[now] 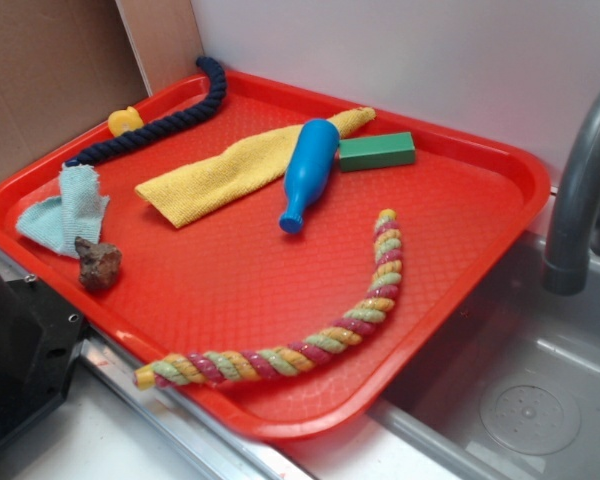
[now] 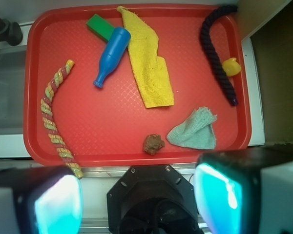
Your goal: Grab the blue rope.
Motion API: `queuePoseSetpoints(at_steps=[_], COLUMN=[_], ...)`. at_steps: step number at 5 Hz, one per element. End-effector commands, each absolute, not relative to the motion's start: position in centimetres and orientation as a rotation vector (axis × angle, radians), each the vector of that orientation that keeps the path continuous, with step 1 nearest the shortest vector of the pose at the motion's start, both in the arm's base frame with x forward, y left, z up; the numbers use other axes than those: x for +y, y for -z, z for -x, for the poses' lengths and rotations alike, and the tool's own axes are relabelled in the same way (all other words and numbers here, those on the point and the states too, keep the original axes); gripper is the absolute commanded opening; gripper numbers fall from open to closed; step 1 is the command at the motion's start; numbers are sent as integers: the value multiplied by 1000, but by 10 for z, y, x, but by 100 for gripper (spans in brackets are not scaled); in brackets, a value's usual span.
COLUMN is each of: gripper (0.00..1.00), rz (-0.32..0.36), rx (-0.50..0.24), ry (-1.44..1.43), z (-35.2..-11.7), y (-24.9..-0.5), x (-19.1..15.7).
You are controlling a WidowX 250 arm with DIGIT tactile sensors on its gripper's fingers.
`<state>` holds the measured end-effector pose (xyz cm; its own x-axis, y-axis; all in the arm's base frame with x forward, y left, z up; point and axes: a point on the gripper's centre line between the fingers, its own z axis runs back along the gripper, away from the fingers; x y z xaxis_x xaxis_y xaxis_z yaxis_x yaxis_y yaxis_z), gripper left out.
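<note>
The blue rope [image 1: 170, 122] lies curved along the far left edge of the red tray [image 1: 460, 250], one end up in the far corner by the wall, the other trailing toward the left rim; from my wrist view the blue rope [image 2: 216, 53] runs down the tray's right side. A small yellow duck [image 1: 125, 121] sits just beside it, against the rim. Near its lower end lies a crumpled light blue cloth [image 1: 68, 207], with a brown lump [image 1: 98, 264] close by. Toward the middle a yellow cloth [image 1: 235, 168] stretches out, a blue bottle [image 1: 307, 171] lying partly across it and a green block [image 1: 377, 151] just beyond. A multicoloured rope [image 1: 320, 330] curves along the near right side. My claw [image 2: 136, 202] hangs well above the tray's near edge, fingers spread wide apart, holding nothing. A grey faucet [image 1: 580, 190] stands over the sink on the right.
</note>
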<state>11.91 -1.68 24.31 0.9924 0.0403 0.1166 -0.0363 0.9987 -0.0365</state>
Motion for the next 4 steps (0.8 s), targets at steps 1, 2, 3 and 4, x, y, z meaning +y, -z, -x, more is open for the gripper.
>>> queuePoseSetpoints(at_steps=[1,2,3,4], gripper=[100,100,100,100], rz=[34,-15,-76,-36], rx=[-118,-139,-157,-110], ry=[-38,-22,-82,37], z=[-119,-152,-185,-229], y=[-243,-200,-174,-131], x=[-17,33,69,91])
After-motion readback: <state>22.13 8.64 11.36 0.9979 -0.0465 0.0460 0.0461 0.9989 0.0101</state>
